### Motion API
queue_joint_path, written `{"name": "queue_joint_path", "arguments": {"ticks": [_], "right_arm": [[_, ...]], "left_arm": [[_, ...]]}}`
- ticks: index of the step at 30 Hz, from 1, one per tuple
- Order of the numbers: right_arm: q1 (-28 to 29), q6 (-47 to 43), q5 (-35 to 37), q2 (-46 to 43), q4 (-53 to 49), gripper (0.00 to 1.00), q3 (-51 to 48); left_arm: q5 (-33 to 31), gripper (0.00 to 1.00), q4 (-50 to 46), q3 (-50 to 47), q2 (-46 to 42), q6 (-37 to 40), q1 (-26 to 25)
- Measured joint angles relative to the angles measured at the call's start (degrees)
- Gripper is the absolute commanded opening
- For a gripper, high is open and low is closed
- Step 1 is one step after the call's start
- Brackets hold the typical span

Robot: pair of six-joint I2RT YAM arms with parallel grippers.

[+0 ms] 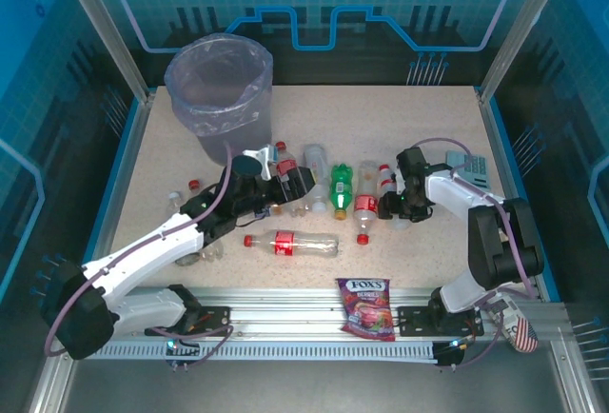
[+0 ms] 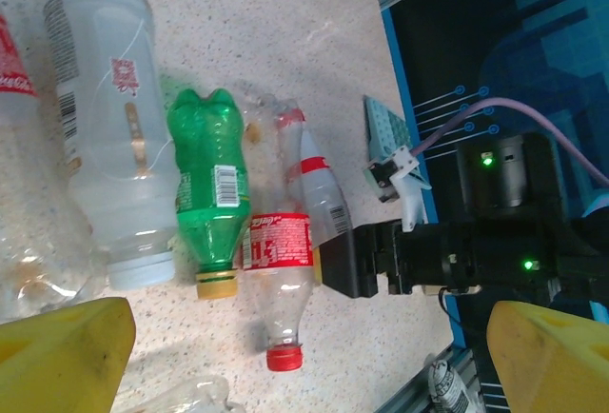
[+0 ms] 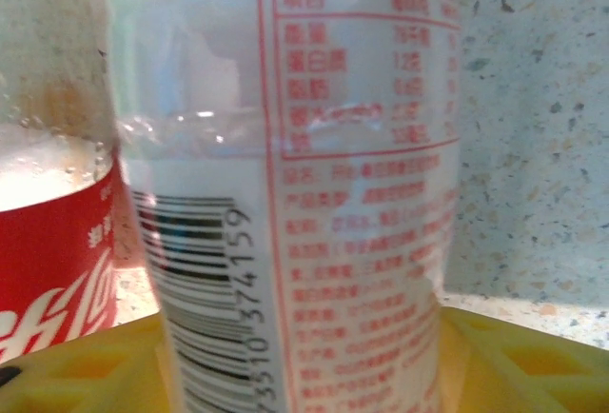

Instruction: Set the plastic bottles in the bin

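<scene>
The bin [image 1: 219,75], grey with a lilac liner, stands at the back left. Several plastic bottles lie mid-table: a large clear one [image 2: 105,137], a green one [image 2: 209,185], a red-labelled one [image 2: 281,270] and a white-labelled one [image 2: 319,185]. Another red-labelled bottle [image 1: 304,243] lies alone nearer the front. My right gripper [image 1: 392,208] is closing on the white-labelled bottle [image 3: 304,194], with its yellow fingers [image 3: 533,356] at both sides. The left gripper [image 2: 304,365] hovers open over the group, fingertips [image 2: 62,351] wide apart and holding nothing.
A Fox's candy bag [image 1: 365,306] lies on the front rail. A striped paper cup [image 1: 521,332] sits by the right arm's base. A small grey-green pad [image 1: 471,167] lies at the right. More crumpled clear bottles [image 1: 190,199] lie under the left arm.
</scene>
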Motion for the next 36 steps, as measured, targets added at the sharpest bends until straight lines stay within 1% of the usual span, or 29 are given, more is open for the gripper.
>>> {"name": "queue_joint_path", "arguments": {"ticks": [3,7,12,15,17,20,23,26,28,31,36], "right_arm": [[0.0,-0.9,1.4,-0.5,-1.7,0.56,0.5],[0.0,-1.5,2.3,-3.7,-3.9,0.56,1.2],[0.1,-2.3,2.8,-9.1,-6.3,0.54,4.6],[1.6,-3.2,2.0,-14.8,-5.1,0.5,5.1],[3.1,-3.8,-1.1,-18.9,-2.3,0.48,4.5],[5.9,-4.1,-8.5,-24.7,4.0,0.48,2.5],[9.2,-4.1,-13.9,-26.3,8.3,0.49,1.2],[11.6,-4.3,-17.2,-26.1,10.3,0.5,0.6],[12.8,-4.5,-18.4,-26.1,11.4,0.5,0.4],[14.1,-5.0,-19.2,-26.1,12.3,0.5,0.3],[14.3,-5.2,-19.4,-26.1,12.5,0.5,0.2]], "left_arm": [[0.1,0.96,0.2,1.7,1.2,0.0,0.0],[0.7,0.96,0.5,4.5,3.5,0.1,0.0],[3.3,0.98,3.5,6.8,6.6,-0.4,0.0],[5.8,0.99,6.6,9.3,10.1,-1.9,0.0],[7.4,0.99,9.1,10.7,12.3,-3.1,0.0],[9.2,0.99,12.3,12.3,15.5,-4.7,-0.2],[9.5,0.99,13.7,13.4,17.7,-5.4,-0.8],[9.5,0.98,14.8,13.8,19.1,-5.9,-1.3],[9.3,0.95,15.5,14.2,20.2,-6.0,-1.3],[9.0,0.87,17.0,14.8,22.1,-7.0,-1.3],[8.7,0.67,18.7,14.8,23.5,-8.6,-1.4]]}}
